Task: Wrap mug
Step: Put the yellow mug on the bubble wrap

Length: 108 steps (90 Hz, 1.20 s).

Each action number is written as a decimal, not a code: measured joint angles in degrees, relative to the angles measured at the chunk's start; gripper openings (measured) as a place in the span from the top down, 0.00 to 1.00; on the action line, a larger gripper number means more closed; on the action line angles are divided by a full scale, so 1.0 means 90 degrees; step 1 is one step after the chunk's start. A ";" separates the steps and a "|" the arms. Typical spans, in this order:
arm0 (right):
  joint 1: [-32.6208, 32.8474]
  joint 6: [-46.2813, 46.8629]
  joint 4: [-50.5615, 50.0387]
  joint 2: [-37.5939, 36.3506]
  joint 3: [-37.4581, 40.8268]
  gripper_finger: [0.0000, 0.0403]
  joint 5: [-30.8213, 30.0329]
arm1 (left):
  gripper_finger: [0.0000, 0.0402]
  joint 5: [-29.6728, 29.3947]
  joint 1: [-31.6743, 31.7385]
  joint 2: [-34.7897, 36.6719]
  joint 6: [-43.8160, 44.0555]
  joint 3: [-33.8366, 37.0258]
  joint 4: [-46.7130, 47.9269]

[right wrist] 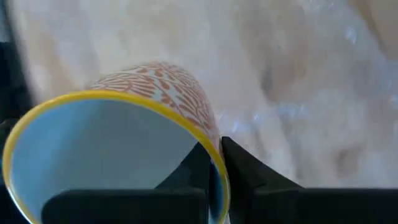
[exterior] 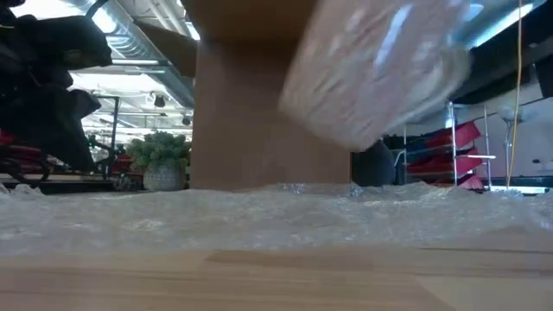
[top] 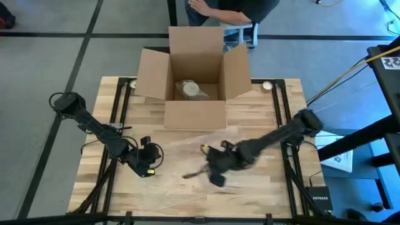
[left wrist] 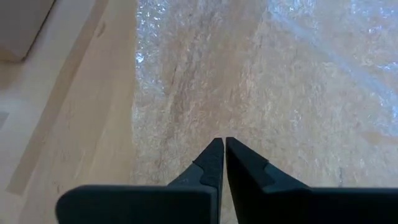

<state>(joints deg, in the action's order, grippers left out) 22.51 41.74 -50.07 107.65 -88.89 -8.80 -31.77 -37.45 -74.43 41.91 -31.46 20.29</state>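
The mug [right wrist: 124,143] has a yellow rim, a pale blue inside and an orange leaf pattern outside. My right gripper [right wrist: 214,163] is shut on it over the middle of the table [top: 215,170]. In the low view the mug [exterior: 371,73] hangs tilted above the bubble wrap [exterior: 276,212]. That clear sheet [top: 187,153] lies flat on the wooden table. My left gripper [left wrist: 222,144] is shut and points down at the sheet near its left edge [top: 147,165]. My right gripper pinches the mug's wall at the rim [right wrist: 219,177], one finger [right wrist: 193,168] inside the mug and the other [right wrist: 249,171] outside. The mug is lifted clear of the bubble wrap and tilted. My left gripper: whether its shut tips touch the bubble wrap, I cannot tell.
An open cardboard box [top: 195,84] stands at the table's far middle with a wrapped bundle [top: 190,90] inside. A person [top: 228,9] sits beyond the far edge. Bare wood [top: 262,187] lies toward the near edge and the sides.
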 joint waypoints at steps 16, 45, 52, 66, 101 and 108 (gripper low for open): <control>-0.0601 -0.0442 -0.0384 0.1115 -0.1331 1.00 0.0196 | 1.00 0.0000 0.0000 0.0000 -0.0041 0.0000 0.0000; -0.1023 -0.0644 -0.1230 0.1890 -0.2238 0.98 0.1056 | 1.00 0.0000 0.0000 0.0000 -0.0164 0.0000 0.0013; -0.1016 -0.0690 -0.1195 0.1897 -0.2238 0.97 0.1037 | 1.00 0.0000 0.0000 0.0000 -0.0165 0.0000 0.0004; -0.1012 -0.0857 -0.0664 0.1897 -0.2239 0.94 0.0935 | 1.00 0.0000 0.0000 0.0000 -0.0165 0.0000 -0.0004; -0.1105 -0.1014 -0.0857 0.1859 -0.2379 0.49 0.0969 | 1.00 0.0000 0.0000 0.0000 -0.0163 0.0000 -0.0004; -0.1138 -0.1154 -0.1121 0.1840 -0.2655 0.43 0.0953 | 1.00 0.0000 0.0000 0.0000 -0.0163 0.0000 0.0000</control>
<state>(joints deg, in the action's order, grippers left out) 12.27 31.35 -60.16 124.21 -112.78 -0.22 -31.77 -37.45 -74.43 40.45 -31.46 20.29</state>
